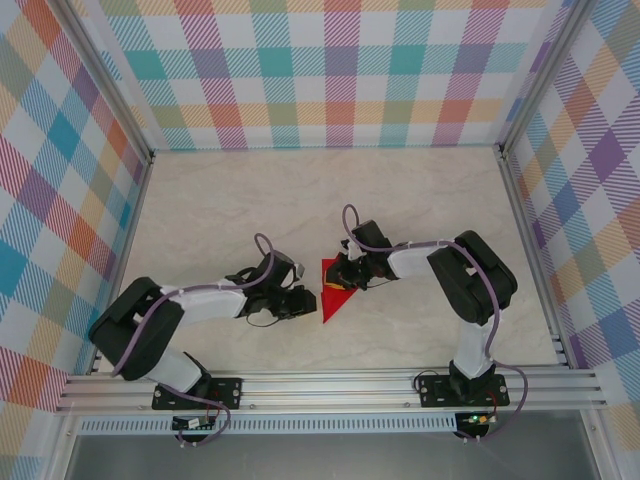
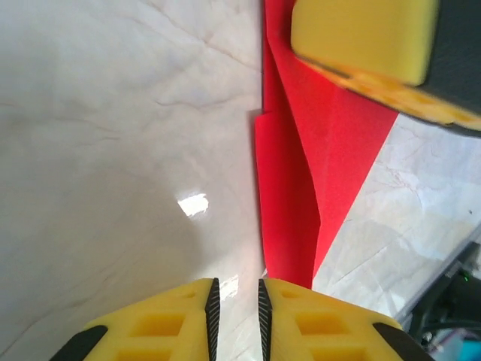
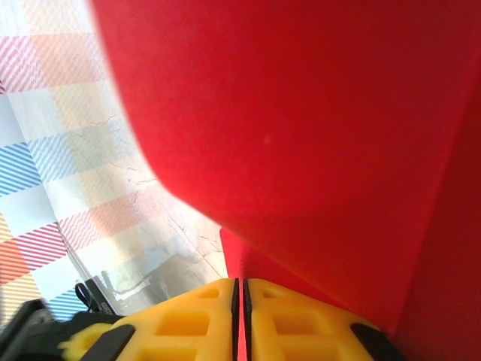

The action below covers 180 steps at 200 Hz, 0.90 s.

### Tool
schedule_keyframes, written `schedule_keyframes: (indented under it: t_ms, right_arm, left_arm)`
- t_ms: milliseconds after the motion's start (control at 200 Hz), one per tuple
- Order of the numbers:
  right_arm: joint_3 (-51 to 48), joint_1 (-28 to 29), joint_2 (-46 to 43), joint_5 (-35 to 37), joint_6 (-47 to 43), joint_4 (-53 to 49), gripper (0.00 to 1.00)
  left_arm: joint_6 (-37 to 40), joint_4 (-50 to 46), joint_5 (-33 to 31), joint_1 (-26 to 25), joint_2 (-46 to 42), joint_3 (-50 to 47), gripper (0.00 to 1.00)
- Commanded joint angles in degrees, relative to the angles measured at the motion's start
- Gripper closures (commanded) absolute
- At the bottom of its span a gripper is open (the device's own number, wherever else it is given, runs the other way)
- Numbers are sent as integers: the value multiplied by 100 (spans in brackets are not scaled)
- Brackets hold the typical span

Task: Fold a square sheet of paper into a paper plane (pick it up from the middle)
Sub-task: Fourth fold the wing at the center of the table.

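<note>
Paper plane [image 1: 331,300], half folded, lies mid-table [image 1: 220,200] toward the near edge, between both grippers.
Its long axis runs near to far, with the point toward the near edge. The right gripper [image 1: 347,277] is pinched shut on the far part. The left gripper [image 2: 238,289], parted a slit and empty, sits just beside the left fold.

My bench [image 1: 250,200], pale and marble-veined, is hemmed at its far, left and right edges by pastel plaid walls [image 1: 330,70]. Slotted aluminium rails [image 1: 330,385] run along its near edge, and a bright glare spot [image 2: 193,204] shines on its surface.
</note>
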Motion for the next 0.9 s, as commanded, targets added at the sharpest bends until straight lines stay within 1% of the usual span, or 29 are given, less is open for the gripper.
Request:
schedule_keyframes:
  t_ms: [0,115,285,440,660,765,895]
  right_arm:
    - [-211,2,183,392,-43,-409,87]
    - [-237,2,214,405,-7,-351,87]
    - [-277,4,202,421,-8,-361,87]
    - [-316,2,221,413,6,-326,87]
    - [-323,2,267,381,28,-282,87]
    - [-334,5,293,382,26,-273,87]
    - [-334,2,302,370,19,-293,88]
  left_arm:
    - [-12,-499,-604,-150,-640,42,77]
    - [105,-37,-106,-315,-615,228,78]
    - [296,114,195,-538,72,719,79]
    - [303,321,138,-603,584,886,80]
    - [402,442,87,-597,1043,956,82]
    - [359,512,62,-599,1200,817,83]
    - [218,706,67,-598,1196,468,84]
